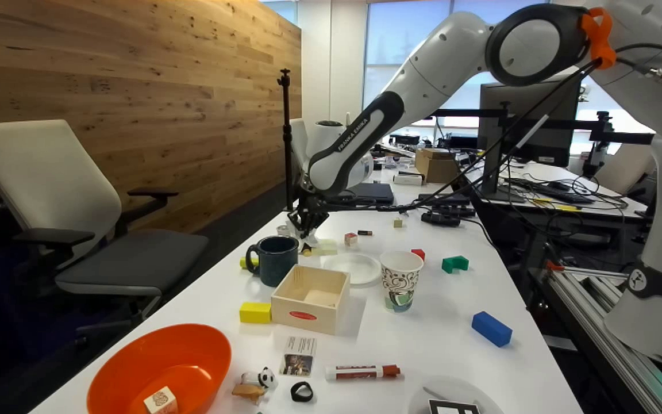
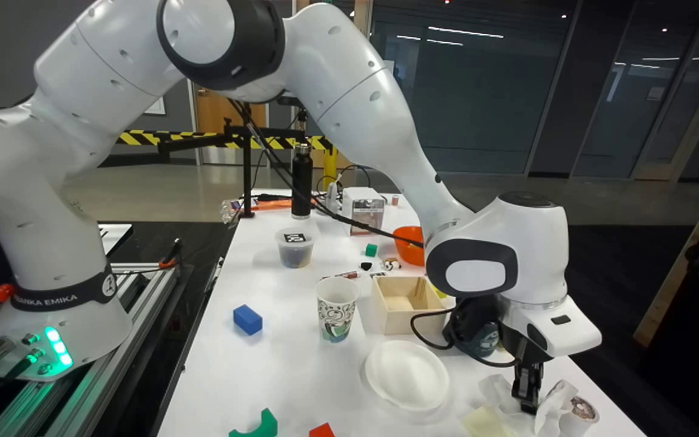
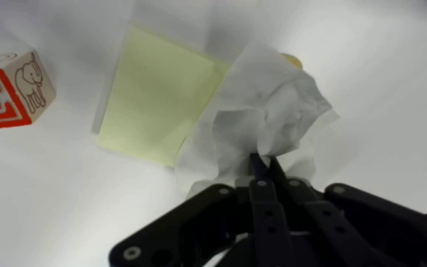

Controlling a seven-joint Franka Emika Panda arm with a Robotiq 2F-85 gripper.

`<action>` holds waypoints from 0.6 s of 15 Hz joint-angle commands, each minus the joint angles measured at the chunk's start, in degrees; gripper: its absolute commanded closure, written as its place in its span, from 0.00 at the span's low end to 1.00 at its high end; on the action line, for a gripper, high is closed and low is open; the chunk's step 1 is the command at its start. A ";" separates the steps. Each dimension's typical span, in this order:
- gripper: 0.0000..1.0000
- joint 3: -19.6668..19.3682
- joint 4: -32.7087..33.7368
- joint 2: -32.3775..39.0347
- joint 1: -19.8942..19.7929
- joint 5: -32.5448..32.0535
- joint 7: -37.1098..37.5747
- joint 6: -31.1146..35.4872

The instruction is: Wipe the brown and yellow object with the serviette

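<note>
Closed tight, the hand (image 3: pixel 266 163) pinches the crumpled serviette (image 3: pixel 276 107) right at the edge of the pale yellow paper (image 3: pixel 154 98)!

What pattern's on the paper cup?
The paper cup has dark swirls on white, blue-green below; best in an exterior view.

The Franka Emika Panda arm (image 1: pixel 440 63) reaches far out from its base (image 2: pixel 82 328), where I can see the lights (image 2: pixel 58 347) glowing green. The elbow (image 2: pixel 222 36) stands high, the forearm (image 2: pixel 361 97) slopes down and away from it, and the wrist (image 2: pixel 528 255) is bent so that the Robotiq end effector (image 2: pixel 528 404) points downward. Its dark fingers (image 3: pixel 262 194) lie side by side, set in a tight pinch at the tips.
</note>
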 commanded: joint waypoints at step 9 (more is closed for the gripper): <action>0.99 4.45 3.38 -0.73 -4.85 4.73 -0.11 -6.28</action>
